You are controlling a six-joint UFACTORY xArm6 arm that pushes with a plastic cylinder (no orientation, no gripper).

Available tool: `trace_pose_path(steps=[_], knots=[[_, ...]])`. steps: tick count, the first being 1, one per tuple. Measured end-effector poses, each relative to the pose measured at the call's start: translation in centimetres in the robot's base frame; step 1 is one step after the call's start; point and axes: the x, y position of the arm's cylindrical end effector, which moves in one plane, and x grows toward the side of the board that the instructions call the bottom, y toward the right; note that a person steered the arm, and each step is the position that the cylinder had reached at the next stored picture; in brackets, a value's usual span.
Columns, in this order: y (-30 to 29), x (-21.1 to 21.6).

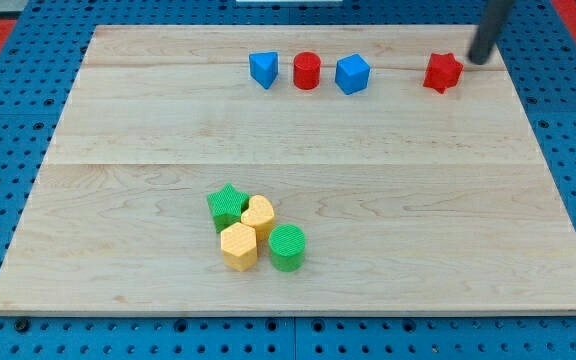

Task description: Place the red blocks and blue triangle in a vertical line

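Observation:
A blue triangle (263,69), a red cylinder (307,71), a blue cube (352,74) and a red star (443,73) stand in a row near the view's top of the wooden board (118,150). The triangle and the cylinder are close together, the red star is apart at the right. My tip (480,58) is at the view's top right, just right of and slightly above the red star, with a small gap between them. The rod runs up out of the frame.
A cluster sits at the lower middle: a green star (228,206), a yellow heart-like block (259,214), a yellow hexagon (238,246) and a green cylinder (288,247), touching one another. A blue pegboard (8,150) surrounds the board.

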Motion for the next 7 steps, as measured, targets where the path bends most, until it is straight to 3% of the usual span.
trace_pose_path(steps=[1,3,4,5,6,7], knots=[[-4.6,1.1],[-2.1,4.2],[-9.7,5.9],[-12.3,7.2],[-9.8,9.3],[-13.7,10.5]])
